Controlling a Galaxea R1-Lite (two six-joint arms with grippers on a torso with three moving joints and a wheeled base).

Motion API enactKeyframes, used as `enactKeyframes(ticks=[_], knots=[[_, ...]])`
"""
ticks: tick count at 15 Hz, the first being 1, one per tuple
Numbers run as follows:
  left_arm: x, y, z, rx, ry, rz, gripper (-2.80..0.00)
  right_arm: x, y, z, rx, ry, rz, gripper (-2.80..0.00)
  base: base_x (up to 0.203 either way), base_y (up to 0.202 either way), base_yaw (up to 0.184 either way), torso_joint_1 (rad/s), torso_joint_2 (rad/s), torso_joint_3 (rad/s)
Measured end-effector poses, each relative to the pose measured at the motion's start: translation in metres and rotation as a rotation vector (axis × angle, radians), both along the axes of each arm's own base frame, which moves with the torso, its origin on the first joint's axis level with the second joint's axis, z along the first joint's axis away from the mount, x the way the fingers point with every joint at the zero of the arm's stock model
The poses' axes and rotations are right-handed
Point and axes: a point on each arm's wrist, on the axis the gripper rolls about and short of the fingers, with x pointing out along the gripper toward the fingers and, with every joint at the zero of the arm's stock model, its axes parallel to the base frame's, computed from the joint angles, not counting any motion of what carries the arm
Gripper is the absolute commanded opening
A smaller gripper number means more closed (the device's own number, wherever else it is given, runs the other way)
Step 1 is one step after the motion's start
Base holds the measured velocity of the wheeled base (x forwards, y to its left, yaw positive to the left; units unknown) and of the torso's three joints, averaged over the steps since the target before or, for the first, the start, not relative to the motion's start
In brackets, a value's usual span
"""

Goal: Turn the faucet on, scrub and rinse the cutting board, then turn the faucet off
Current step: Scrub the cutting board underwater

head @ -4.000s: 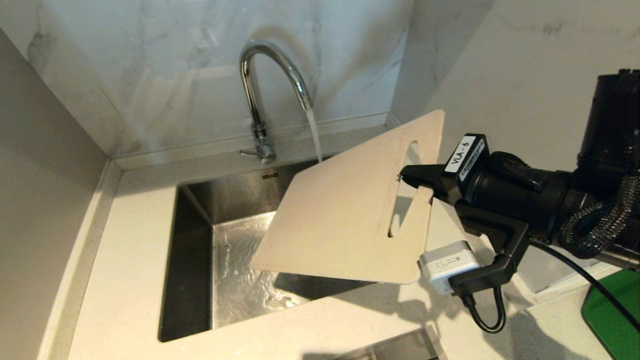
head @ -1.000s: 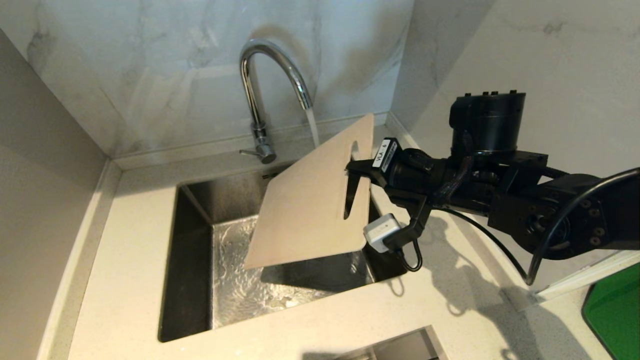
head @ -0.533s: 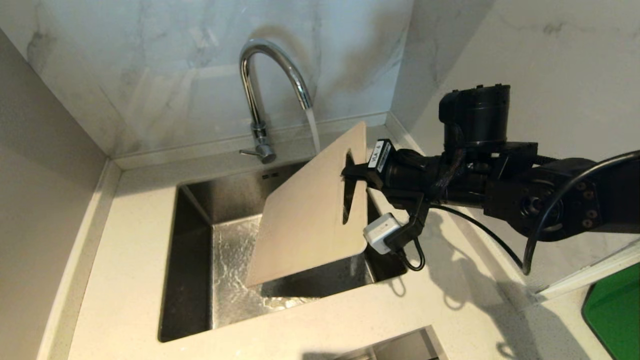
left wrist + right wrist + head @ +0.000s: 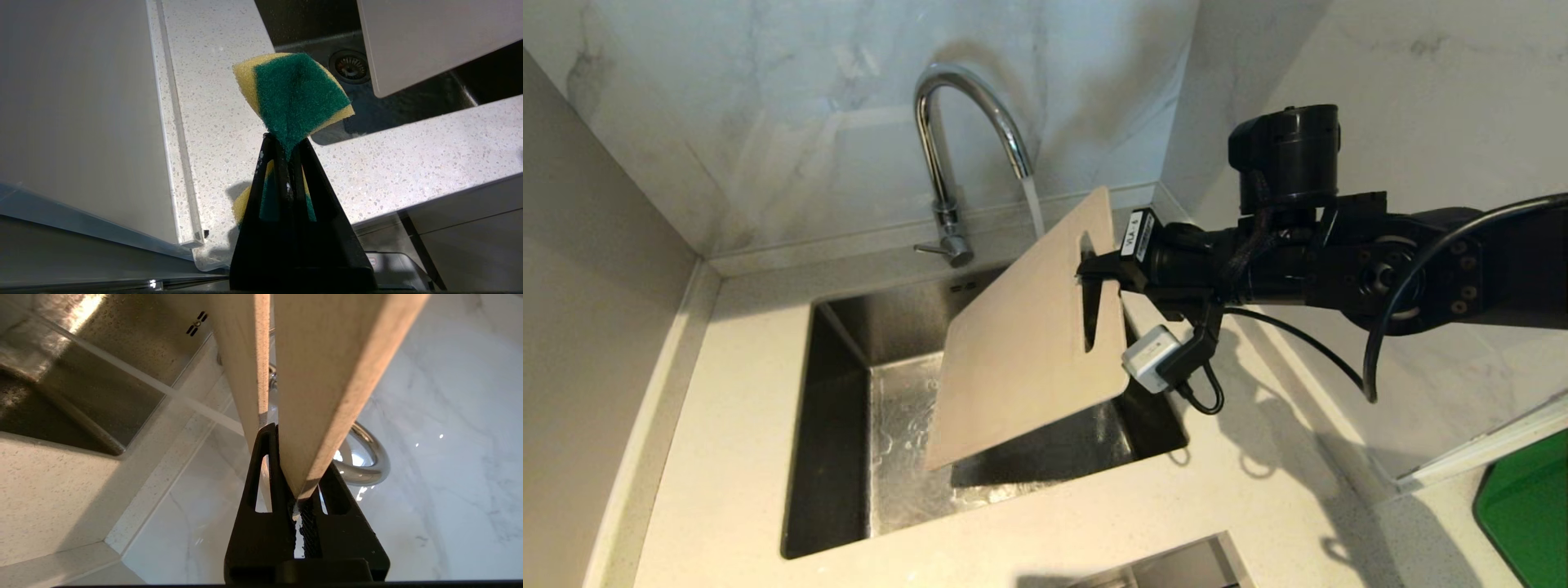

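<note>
The chrome faucet (image 4: 968, 122) stands behind the sink with water (image 4: 1033, 208) running from its spout. My right gripper (image 4: 1090, 273) is shut on the cream cutting board (image 4: 1021, 343) at the strip beside its handle slot. It holds the board tilted steeply over the sink, its top edge by the stream. In the right wrist view the board (image 4: 327, 375) sits edge-on between the fingers of the right gripper (image 4: 294, 457), with the faucet (image 4: 367, 465) behind. My left gripper (image 4: 286, 141) is parked low before the counter, out of the head view, shut on a green-and-yellow sponge (image 4: 298, 94).
The steel sink (image 4: 849, 457) is wet, its drain (image 4: 350, 66) below the board's lower corner. Speckled countertop (image 4: 735, 425) surrounds it, with marble walls behind and at the right. A green object (image 4: 1523, 506) lies at the far right.
The right arm has carried the board left and farther back from where it was four seconds ago. Over the last second it lifted it slightly and tilted it steeper. Water keeps running.
</note>
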Motion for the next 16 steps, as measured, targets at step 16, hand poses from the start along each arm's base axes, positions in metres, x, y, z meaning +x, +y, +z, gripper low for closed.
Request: enactKeyframes(ticks=[16], knots=[[0.000,0.000,0.000,0.000,0.000,0.000,-2.80,0.054,-0.009,-0.008,0.018,-0.042,0.046,-2.80,0.000,0.000,0.000,0.000,0.00,0.000]])
